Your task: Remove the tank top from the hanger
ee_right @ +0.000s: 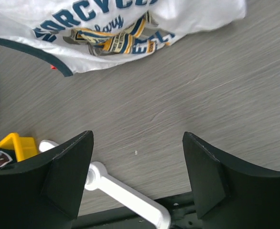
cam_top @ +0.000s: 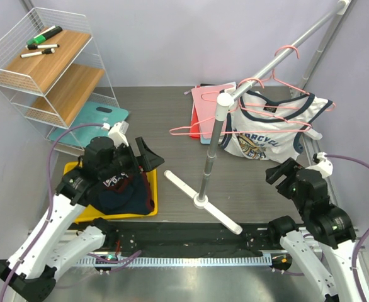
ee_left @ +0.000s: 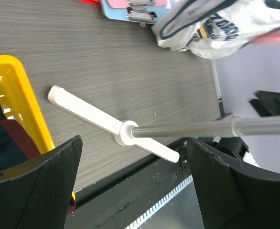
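A white tank top with navy trim and a printed logo hangs on a pink hanger from the metal rail at the right. Its lower part rests on the table. It shows in the right wrist view and in the left wrist view. My left gripper is open and empty, above the yellow bin. My right gripper is open and empty, well above the table just below the tank top.
The rail's upright pole stands mid-table on a white cross base. Another empty pink hanger hangs by the pole. A pink clipboard lies behind. The yellow bin holds dark clothing. A wire shelf stands at back left.
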`<state>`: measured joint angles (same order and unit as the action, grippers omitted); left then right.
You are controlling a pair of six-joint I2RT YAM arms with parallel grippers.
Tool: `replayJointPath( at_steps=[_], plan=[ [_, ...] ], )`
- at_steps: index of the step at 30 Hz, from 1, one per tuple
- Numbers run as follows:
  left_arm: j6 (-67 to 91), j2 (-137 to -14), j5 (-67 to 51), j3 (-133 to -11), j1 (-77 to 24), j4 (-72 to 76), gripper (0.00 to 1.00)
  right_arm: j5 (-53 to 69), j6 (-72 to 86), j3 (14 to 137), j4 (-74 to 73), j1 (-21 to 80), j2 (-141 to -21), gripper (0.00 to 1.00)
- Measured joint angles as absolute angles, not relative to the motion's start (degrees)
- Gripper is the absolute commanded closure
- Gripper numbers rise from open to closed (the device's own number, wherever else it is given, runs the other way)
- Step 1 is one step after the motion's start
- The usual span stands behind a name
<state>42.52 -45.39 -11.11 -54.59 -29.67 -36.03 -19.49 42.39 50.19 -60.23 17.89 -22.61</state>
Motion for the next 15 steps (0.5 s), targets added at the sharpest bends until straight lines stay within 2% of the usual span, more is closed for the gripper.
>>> replayJointPath(
  at_steps=[8, 15],
  plan=[
    [41.5, -40.7, -15.7, -58.3, -29.7, -36.1, 0.09, -14.9, 52.6, 36.9, -54.0, 17.9, -20.1, 0.2],
    [41.5, -37.4, -19.7, -58.9, -29.7, -36.5, 0.08, -20.1, 55.2, 32.3, -45.6, 17.9, -24.0, 0.23]
  ],
)
